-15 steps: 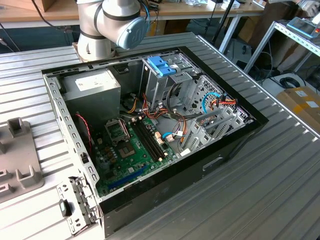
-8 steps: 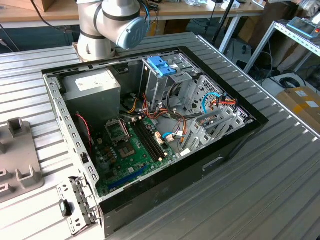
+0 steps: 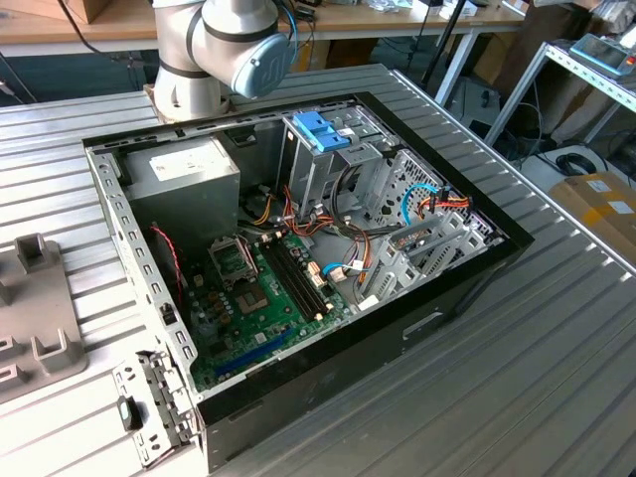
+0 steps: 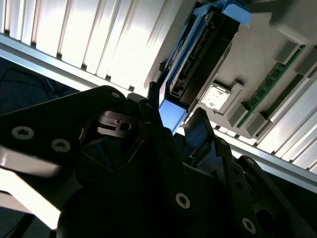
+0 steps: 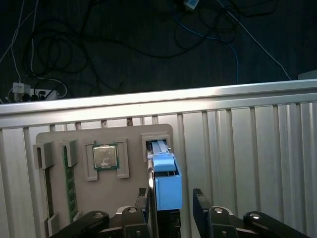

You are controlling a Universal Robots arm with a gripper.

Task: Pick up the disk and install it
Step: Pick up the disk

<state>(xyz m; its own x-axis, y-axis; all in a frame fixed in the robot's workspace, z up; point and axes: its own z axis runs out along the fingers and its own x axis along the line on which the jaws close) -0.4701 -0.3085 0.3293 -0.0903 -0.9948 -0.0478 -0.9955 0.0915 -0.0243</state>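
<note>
The disk [image 5: 163, 173], a grey metal drive with light-blue rails, stands on edge in a slot of a grey holder plate [image 5: 59, 134]. In the second wrist view the disk [image 4: 198, 54] runs away from the fingers, its blue end nearest them. My gripper [image 5: 171, 208] straddles the disk's near end. One black finger [image 5: 143, 206] lies close against the disk's side. The other finger [image 5: 200, 206] stands a little off the blue rail. The gripper [image 4: 176, 116] is open around the disk.
The holder plate also carries a processor chip [image 5: 105, 156] and a memory stick [image 5: 69, 183], on a ribbed metal table [image 5: 247, 148]. In the exterior view the open computer case [image 3: 467, 288] holds a silver drive cage with a blue latch [image 3: 320, 129] and a power supply [image 3: 184, 179].
</note>
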